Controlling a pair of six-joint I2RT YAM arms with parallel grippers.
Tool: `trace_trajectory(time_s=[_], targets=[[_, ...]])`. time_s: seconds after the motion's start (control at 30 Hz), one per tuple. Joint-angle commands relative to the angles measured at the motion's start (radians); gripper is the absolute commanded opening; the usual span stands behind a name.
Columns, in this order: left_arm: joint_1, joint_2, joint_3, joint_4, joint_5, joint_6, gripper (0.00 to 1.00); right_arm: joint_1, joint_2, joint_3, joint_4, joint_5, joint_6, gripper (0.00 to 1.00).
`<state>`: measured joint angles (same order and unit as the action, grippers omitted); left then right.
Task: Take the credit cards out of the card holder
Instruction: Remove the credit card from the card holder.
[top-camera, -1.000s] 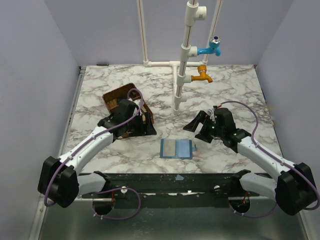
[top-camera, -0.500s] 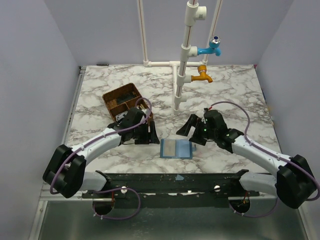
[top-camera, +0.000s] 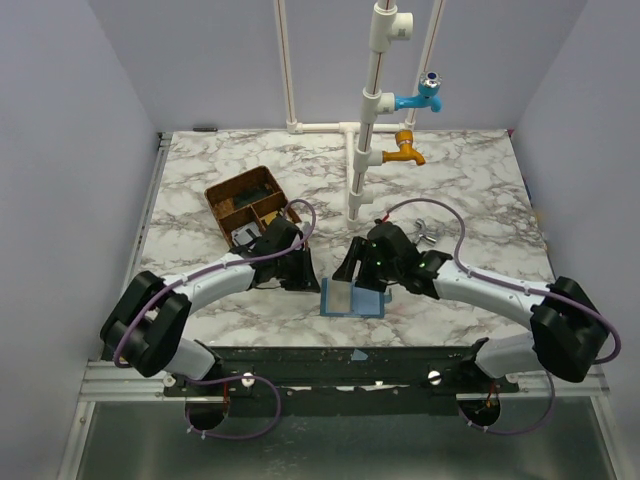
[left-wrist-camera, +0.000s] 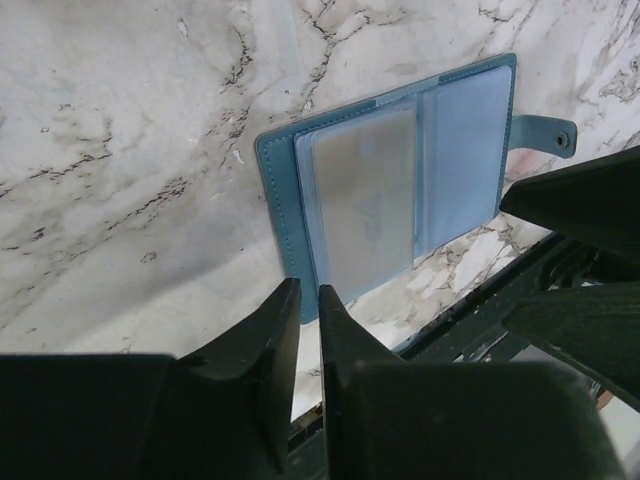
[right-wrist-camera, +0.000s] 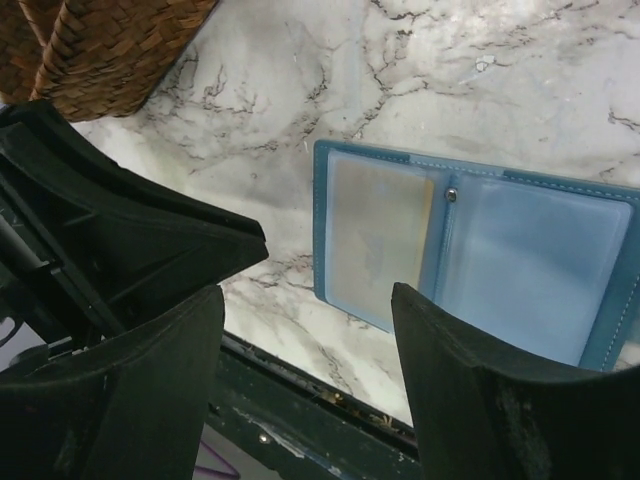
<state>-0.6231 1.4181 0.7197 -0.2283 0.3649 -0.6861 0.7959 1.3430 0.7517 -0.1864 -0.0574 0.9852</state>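
1. A white and grey marble surface (top-camera: 200, 170) sits inside plain pale walls (top-camera: 60, 150).
2. The flat blue card holder (top-camera: 352, 299) lies open on the surface, near the front edge, between the two arms.
3. A thin pale grey credit card (left-wrist-camera: 365, 200) sits in one clear pocket. I cannot tell if the other pocket holds a card.
4. The holder looks light and bendy, so I think it would slide on the smooth surface if nothing pins it. The card looks stiff, thin and slippery. A good place to pinch is the card's edge at the pocket mouth, with the blue cover held down.
5. The left tool (left-wrist-camera: 310, 295) hangs just beside one end of the holder. Its fingers (left-wrist-camera: 265, 340) are almost together, with only a thin gap, and hold nothing.
6. The right tool (right-wrist-camera: 305, 300) hangs over the holder, spread wide, and holds nothing.
7. A brown woven tray (top-camera: 245, 200) sits farther back on the left. White pipes (top-camera: 368, 130) with a blue tap (top-camera: 420, 98) and an orange tap (top-camera: 405, 152) stand at the back.
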Motion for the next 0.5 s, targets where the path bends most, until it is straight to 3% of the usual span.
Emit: trace_trajectory(time_s=[0.0, 0.13, 0.47], targets=[[-0.004, 0.028, -0.014, 0.044, 0.021, -0.020, 0.10, 0.051, 0.063, 0.079, -0.105, 0.144, -0.018, 0.69], [-0.004, 0.033, -0.013, 0.035, 0.006, -0.028, 0.00, 0.098, 0.130, 0.144, -0.179, 0.225, -0.027, 0.68], [-0.002, 0.039, -0.011, 0.011, -0.015, -0.032, 0.00, 0.194, 0.296, 0.264, -0.322, 0.366, -0.011, 0.67]])
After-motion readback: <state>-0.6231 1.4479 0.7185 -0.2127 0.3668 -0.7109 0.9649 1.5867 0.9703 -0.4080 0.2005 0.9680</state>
